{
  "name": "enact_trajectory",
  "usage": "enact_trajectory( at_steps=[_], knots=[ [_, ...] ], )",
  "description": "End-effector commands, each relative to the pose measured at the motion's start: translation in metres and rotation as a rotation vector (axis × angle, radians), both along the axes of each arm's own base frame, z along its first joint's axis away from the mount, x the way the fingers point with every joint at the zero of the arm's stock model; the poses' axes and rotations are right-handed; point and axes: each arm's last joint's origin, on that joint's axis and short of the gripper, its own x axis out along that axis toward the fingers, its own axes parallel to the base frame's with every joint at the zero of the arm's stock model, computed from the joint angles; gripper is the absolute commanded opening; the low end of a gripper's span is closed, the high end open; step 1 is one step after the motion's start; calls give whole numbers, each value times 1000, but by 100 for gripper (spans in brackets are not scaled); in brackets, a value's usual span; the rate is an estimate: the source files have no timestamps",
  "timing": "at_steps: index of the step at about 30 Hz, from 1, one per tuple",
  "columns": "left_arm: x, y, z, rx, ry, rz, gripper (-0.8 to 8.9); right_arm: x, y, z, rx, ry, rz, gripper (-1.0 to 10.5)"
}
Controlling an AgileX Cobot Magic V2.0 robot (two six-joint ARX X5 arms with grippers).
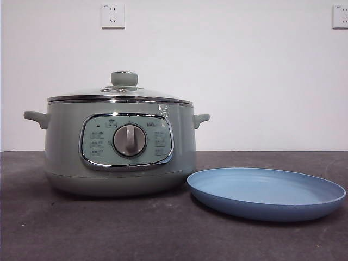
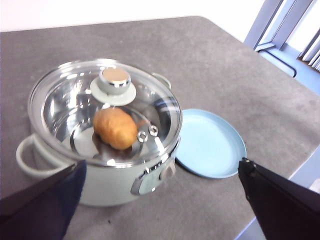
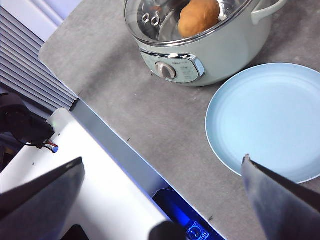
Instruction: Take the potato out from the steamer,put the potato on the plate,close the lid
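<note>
The sage-green steamer [image 1: 119,147] stands on the dark table with its glass lid [image 1: 119,95] shut on it. The potato [image 2: 115,127] lies inside and shows through the glass; it also shows in the right wrist view [image 3: 199,17]. The light blue plate [image 1: 266,190] lies empty just right of the steamer. My left gripper [image 2: 162,165] is open and empty, high above the steamer [image 2: 110,185] and the plate [image 2: 210,145]. My right gripper [image 3: 162,160] is open and empty, high over the table's front edge, near the plate [image 3: 270,120]. Neither gripper shows in the front view.
Two wall sockets [image 1: 112,16] [image 1: 340,16] sit on the white wall behind. The table's front edge [image 3: 115,135] borders a white base with a blue-lit panel [image 3: 192,230]. A window frame [image 2: 280,25] stands beyond the table's far corner.
</note>
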Motion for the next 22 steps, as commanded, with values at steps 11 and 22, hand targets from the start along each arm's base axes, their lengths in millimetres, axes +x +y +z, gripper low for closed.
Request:
enact_trajectory(
  at_steps=[11,22],
  knots=[
    [79,-37,-7,69,21,-25,652,2,1,1,1,-6,-1,599],
    [162,-80,-17,137,-12,-1,651,4,1,0,2,-8,-1,599]
  ],
)
